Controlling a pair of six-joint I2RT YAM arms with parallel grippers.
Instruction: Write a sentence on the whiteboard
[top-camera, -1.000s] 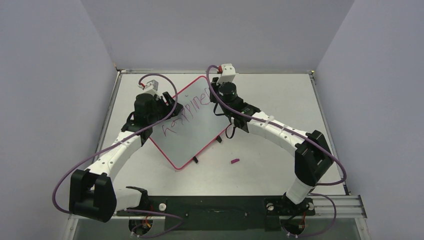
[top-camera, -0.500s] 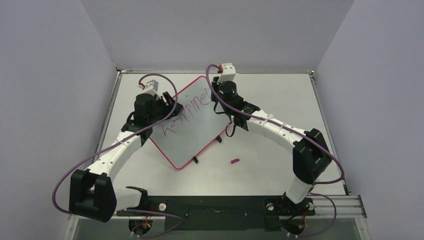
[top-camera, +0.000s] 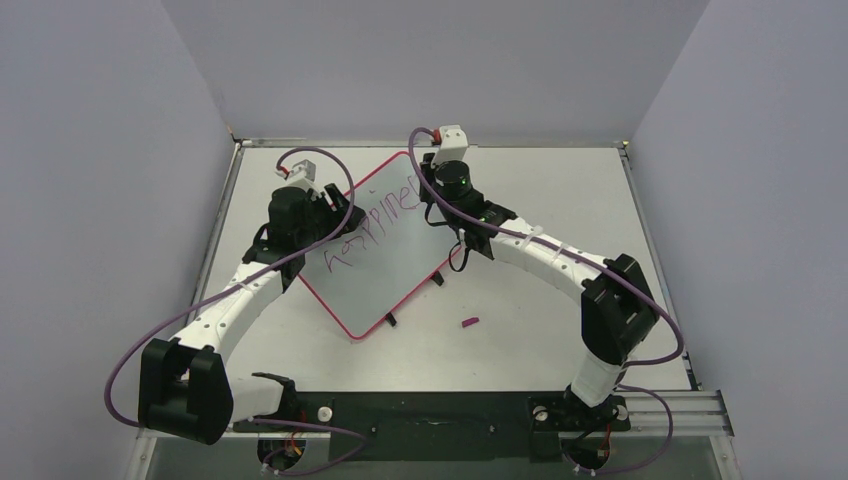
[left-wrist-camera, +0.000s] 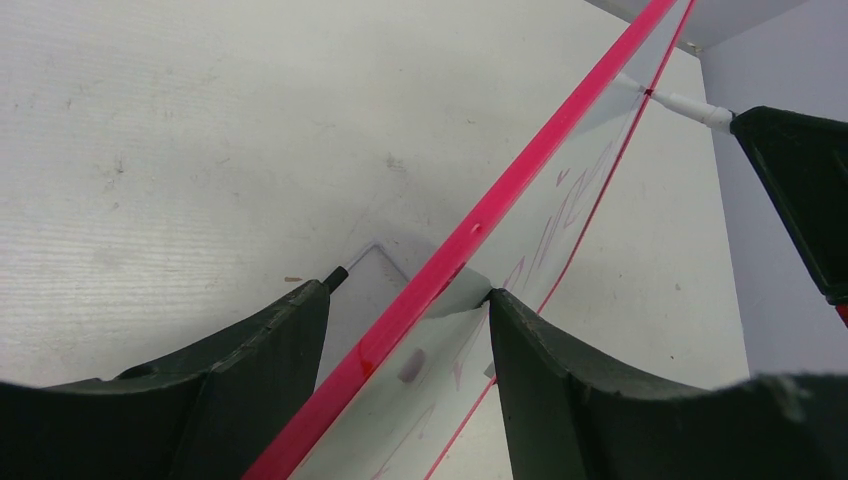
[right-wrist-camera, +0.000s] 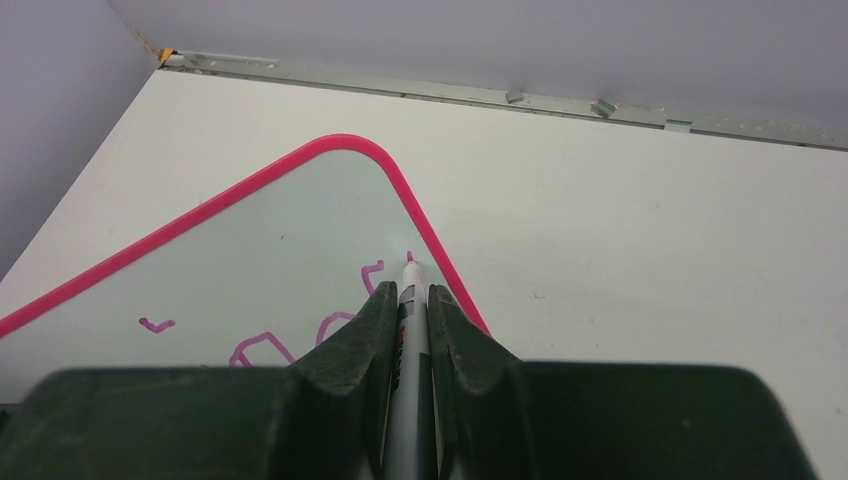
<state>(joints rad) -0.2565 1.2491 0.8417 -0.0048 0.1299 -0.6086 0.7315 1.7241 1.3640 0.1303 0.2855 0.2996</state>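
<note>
The whiteboard (top-camera: 400, 262), white with a pink frame, lies slanted on the table. The sentence (top-camera: 372, 226) runs across it in purple, reading roughly "happine". My left gripper (top-camera: 326, 205) holds the board's left edge; in the left wrist view (left-wrist-camera: 405, 290) its jaws stand either side of the pink frame (left-wrist-camera: 520, 170), one finger (left-wrist-camera: 560, 380) touching the board face. My right gripper (top-camera: 428, 185) is shut on a marker (right-wrist-camera: 412, 340), whose tip rests on the board near its far right corner, beside the last purple letters (right-wrist-camera: 340, 325).
A small purple marker cap (top-camera: 468, 322) lies on the table right of the board's near corner. Two black clips (top-camera: 390, 319) stick out from the board's near right edge. Grey walls enclose the table on three sides.
My right gripper has crept a little left and farther along the writing line with the marker. The left arm and the board have not moved.
</note>
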